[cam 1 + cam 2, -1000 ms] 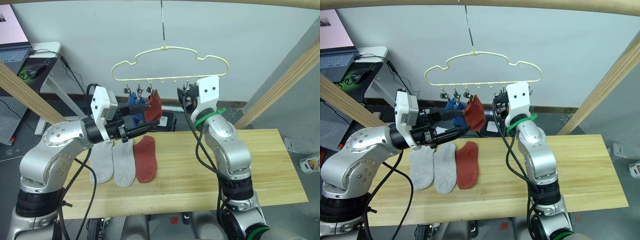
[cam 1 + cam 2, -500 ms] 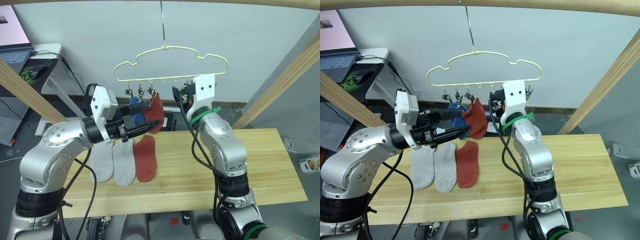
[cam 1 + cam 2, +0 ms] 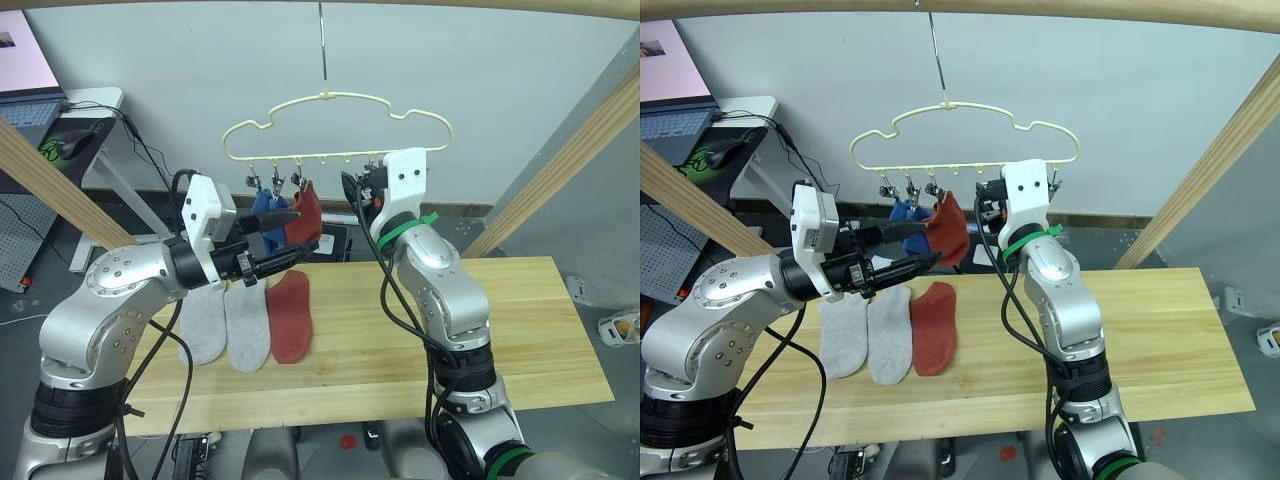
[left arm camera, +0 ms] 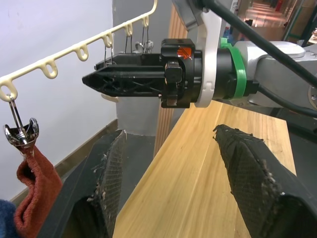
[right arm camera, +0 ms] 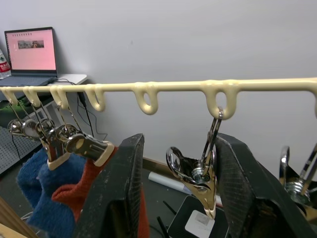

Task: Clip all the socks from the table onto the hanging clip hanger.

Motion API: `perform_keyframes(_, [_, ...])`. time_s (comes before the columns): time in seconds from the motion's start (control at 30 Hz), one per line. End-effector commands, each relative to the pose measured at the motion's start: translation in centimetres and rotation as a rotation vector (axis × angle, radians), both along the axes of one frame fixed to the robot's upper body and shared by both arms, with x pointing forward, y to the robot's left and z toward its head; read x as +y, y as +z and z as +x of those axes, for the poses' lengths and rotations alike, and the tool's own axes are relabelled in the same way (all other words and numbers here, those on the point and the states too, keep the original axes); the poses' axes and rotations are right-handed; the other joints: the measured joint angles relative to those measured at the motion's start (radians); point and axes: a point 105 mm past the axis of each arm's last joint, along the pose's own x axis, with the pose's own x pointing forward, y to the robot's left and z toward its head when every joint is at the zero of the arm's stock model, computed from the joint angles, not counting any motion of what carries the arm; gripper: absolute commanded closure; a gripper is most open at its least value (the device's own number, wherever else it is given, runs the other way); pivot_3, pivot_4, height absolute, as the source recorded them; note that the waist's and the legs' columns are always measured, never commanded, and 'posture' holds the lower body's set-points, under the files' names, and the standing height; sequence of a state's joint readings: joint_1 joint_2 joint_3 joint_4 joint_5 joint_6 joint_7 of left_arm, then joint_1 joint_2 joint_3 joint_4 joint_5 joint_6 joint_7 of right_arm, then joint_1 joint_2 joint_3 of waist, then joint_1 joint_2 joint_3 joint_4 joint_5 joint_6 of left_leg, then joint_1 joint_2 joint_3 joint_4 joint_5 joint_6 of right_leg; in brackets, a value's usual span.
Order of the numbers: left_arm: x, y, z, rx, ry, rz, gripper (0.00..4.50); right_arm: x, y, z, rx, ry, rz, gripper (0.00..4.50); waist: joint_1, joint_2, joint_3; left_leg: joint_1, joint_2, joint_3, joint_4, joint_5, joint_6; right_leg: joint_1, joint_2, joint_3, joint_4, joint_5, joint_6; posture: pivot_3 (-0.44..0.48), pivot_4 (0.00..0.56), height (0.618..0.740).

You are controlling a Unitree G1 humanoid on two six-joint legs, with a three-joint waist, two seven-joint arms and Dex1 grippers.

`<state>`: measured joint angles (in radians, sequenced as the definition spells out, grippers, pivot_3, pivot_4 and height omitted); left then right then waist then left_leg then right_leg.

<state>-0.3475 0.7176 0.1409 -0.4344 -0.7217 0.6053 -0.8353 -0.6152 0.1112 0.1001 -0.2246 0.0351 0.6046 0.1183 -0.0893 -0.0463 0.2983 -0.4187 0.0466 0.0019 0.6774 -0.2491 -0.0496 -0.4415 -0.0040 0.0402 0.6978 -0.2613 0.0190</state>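
The right gripper [image 5: 171, 193] is spread around a free silver clip [image 5: 198, 176] on the clip hanger [image 3: 335, 98]; the left gripper [image 4: 171, 186] is spread and empty. A red sock [image 3: 305, 212] and blue socks [image 3: 266, 208] hang clipped, while three socks [image 3: 250, 320] lie on the table [image 3: 520, 330]. Pressing off-centre could swing the hanger and slip the clip.

Wooden table [image 3: 480, 330] with two grey socks [image 3: 228, 325], one red sock [image 3: 290, 316].
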Motion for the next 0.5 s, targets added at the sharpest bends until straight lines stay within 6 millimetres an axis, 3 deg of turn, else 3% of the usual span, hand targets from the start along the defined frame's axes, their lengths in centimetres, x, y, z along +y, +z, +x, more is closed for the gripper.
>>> perform_keyframes(0.03, [-0.17, 0.77, -0.62, -0.042, -0.007, 0.003, 1.42, 0.52, 1.73, -0.55, -0.067, 0.024, 0.030, 2.39, 0.000, 0.000, 0.000, 0.000, 0.000, 0.000, 0.000, 0.000, 0.000, 0.000, 0.000, 0.000, 0.000, 0.000, 0.000, -0.140, 0.231, 0.736])
perform_keyframes(0.27, [-0.18, 0.64, -0.68, -0.036, -0.005, -0.001, 1.42, 0.70, 1.69, -0.54, -0.070, 0.031, 0.027, 2.39, 0.000, 0.000, 0.000, 0.000, 0.000, 0.000, 0.000, 0.000, 0.000, 0.000, 0.000, 0.000, 0.000, 0.000, 0.000, -0.139, 0.232, 0.736])
perform_keyframes(0.37, [-0.16, 0.64, -0.71, -0.037, -0.005, -0.003, 1.42, 0.71, 1.70, -0.54, -0.075, 0.032, 0.024, 2.96, 0.000, 0.000, 0.000, 0.000, 0.000, 0.000, 0.000, 0.000, 0.000, 0.000, 0.000, 0.000, 0.000, 0.000, 0.000, -0.138, 0.231, 0.736])
perform_keyframes(0.5, [-0.12, 0.65, -0.73, -0.035, -0.005, -0.008, 1.42, 0.69, 1.76, -0.53, -0.080, 0.031, 0.025, 4.22, 0.000, 0.000, 0.000, 0.000, 0.000, 0.000, 0.000, 0.000, 0.000, 0.000, 0.000, 0.000, 0.000, 0.000, 0.000, -0.139, 0.229, 0.736])
